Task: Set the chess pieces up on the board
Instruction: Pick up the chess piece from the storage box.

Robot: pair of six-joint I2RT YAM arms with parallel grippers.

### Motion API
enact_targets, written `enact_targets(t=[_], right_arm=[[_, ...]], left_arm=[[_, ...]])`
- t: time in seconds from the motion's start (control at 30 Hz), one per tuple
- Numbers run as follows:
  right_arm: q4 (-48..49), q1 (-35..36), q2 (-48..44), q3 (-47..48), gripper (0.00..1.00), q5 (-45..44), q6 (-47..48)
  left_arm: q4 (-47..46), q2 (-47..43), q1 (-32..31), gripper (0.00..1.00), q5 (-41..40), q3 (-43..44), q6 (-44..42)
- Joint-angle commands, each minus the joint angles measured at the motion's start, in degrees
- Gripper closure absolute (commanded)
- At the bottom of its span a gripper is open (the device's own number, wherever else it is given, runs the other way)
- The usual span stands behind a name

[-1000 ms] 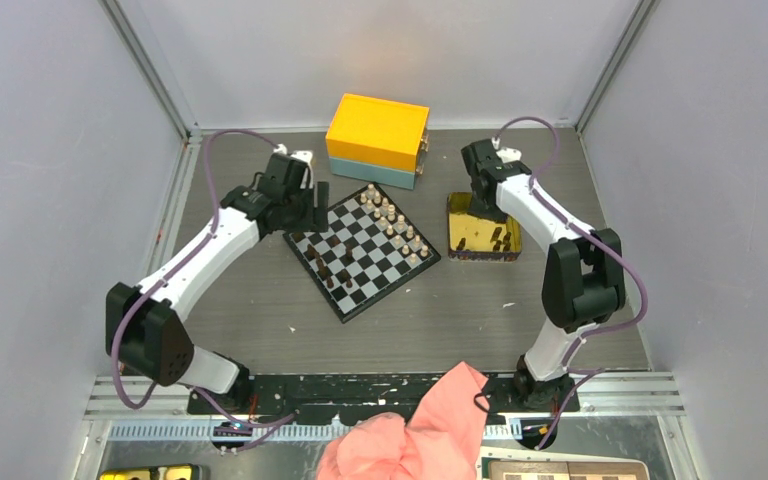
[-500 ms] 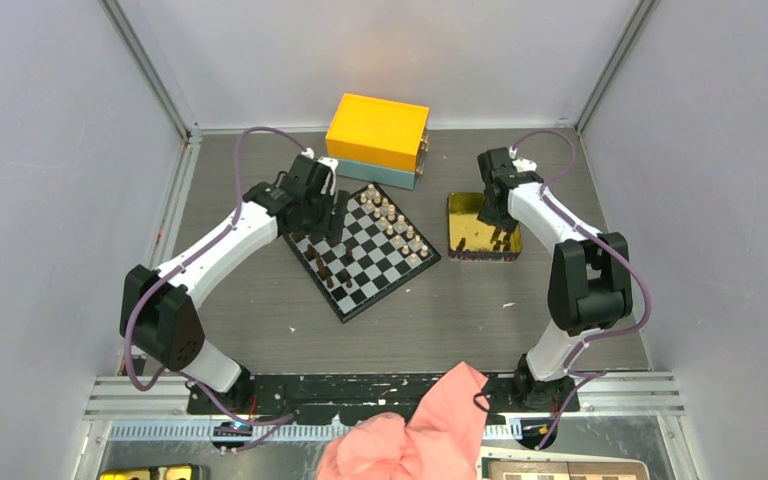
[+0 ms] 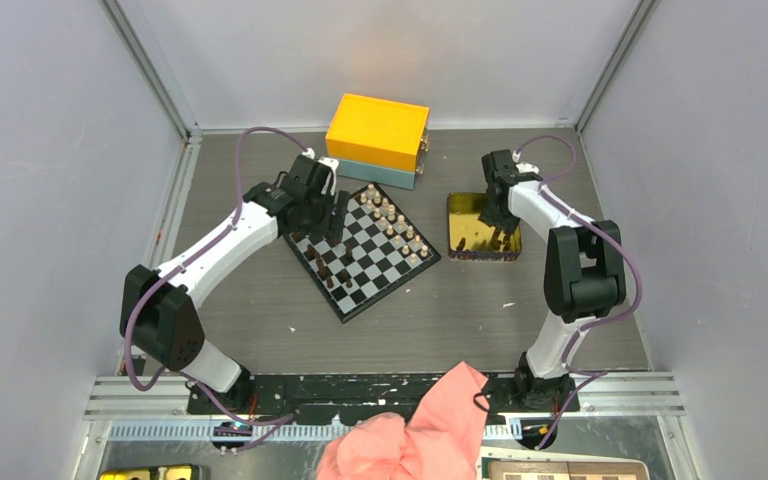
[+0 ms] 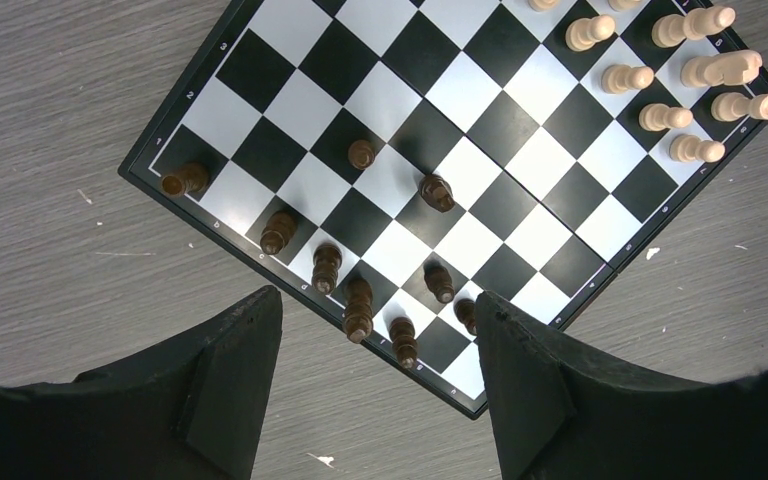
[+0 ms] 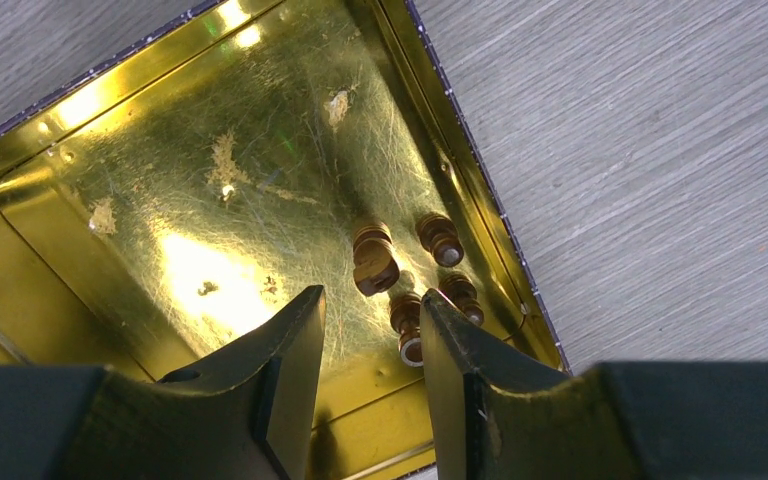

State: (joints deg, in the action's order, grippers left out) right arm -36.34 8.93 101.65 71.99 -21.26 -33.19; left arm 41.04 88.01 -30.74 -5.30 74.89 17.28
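I see my left gripper (image 4: pixel 378 305) hanging over the left edge of the board (image 3: pixel 375 262), its fingers spread wide with nothing between them. The board lies flat on the table, turned corner-on to the arms. Loose dark pieces (image 4: pixel 358 305) stand on the board's left side, most of them crowded along that edge and a few further in. The light pieces (image 4: pixel 700 70) stand in two rows along the board's right edge. Right of the board, close but not touching it, sits a gold tin (image 5: pixel 210 180) with four more dark pieces (image 5: pixel 375 262) lying in one corner. My right gripper (image 5: pixel 370 298) hangs over them, fingers parted, gripping nothing.
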Motion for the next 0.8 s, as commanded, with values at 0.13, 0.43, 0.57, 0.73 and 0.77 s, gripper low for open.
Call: enact_targets(t=[0.13, 0.43, 0.57, 0.73, 0.77], right_arm=[[2.76, -0.84, 1.54, 1.83, 0.54, 0.59, -1.27], [3.45, -1.19, 3.32, 2.19, 0.56, 1.09, -1.49], [3.58, -1.45, 3.72, 2.6, 0.58, 0.98, -1.55], [3.47, -1.57, 3.77, 2.81, 0.64, 0.46, -1.31], [3.47, -1.55, 3.71, 2.81, 0.66, 0.31, -1.19]], left_arm=[[-0.6, 0.37, -0.24, 0.3, 0.26, 2.55, -1.37], [-1.0, 0.64, -0.28, 0.3, 0.29, 2.41, -1.81], [-1.03, 0.66, -0.28, 0.3, 0.38, 2.35, -2.03], [-1.03, 0.55, -0.27, 0.3, 0.46, 2.11, -2.16], [-1.08, 0.54, -0.27, 0.3, 0.45, 2.14, -2.18]])
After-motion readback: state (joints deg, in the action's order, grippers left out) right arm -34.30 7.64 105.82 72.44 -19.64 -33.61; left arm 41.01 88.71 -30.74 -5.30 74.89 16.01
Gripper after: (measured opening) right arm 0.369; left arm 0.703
